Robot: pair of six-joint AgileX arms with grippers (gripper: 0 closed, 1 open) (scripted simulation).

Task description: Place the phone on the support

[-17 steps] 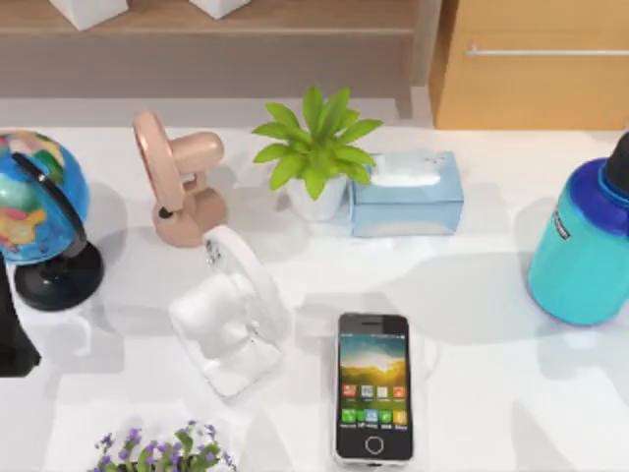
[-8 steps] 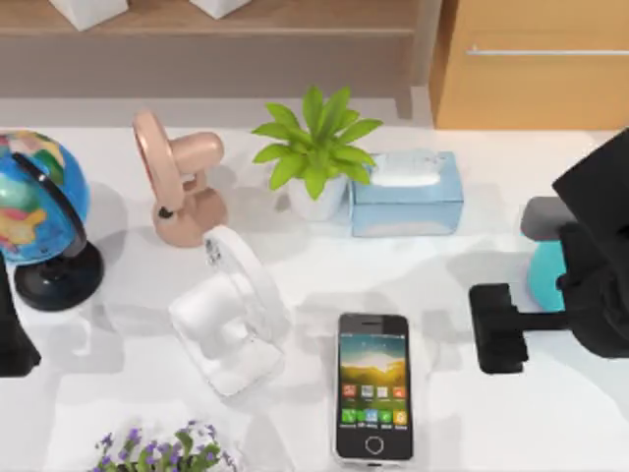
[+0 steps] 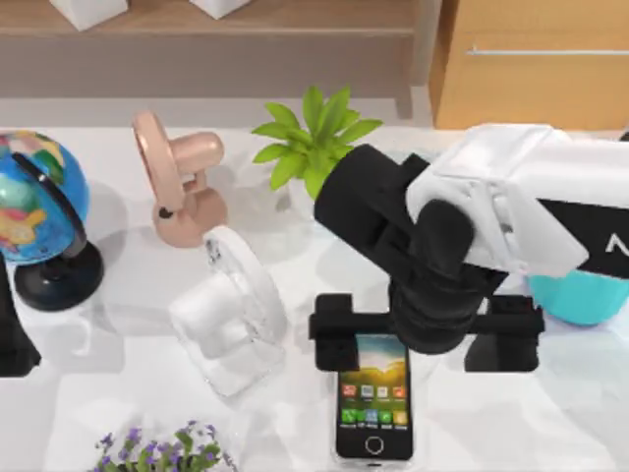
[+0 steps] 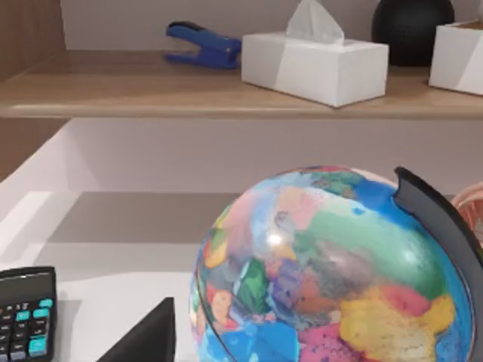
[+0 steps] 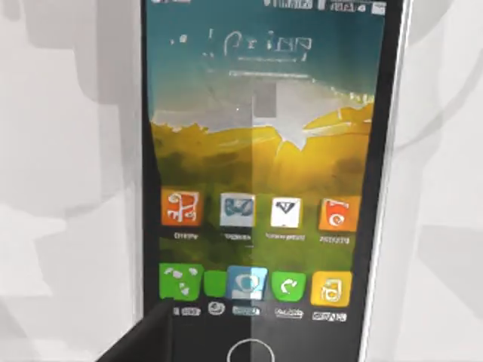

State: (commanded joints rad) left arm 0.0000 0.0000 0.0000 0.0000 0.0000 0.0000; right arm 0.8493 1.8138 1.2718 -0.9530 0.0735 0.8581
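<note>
Top view: my right gripper (image 3: pixel 426 331) hovers with fingers (image 3: pixel 332 330) spread wide, the phone (image 3: pixel 373 405) flat on the surface between them; left arm parked.

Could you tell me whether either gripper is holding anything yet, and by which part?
Nothing is held: the right gripper hangs open over the phone's top end.

Glossy glass phone (image 3: pixel 373 398); glossy white table (image 3: pixel 491 413).

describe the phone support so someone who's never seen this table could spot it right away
Start at the globe on the table's left side, then move toward the middle, past the pink fan. The support is the clear cradle under the phone, the only see-through thing there.
</note>
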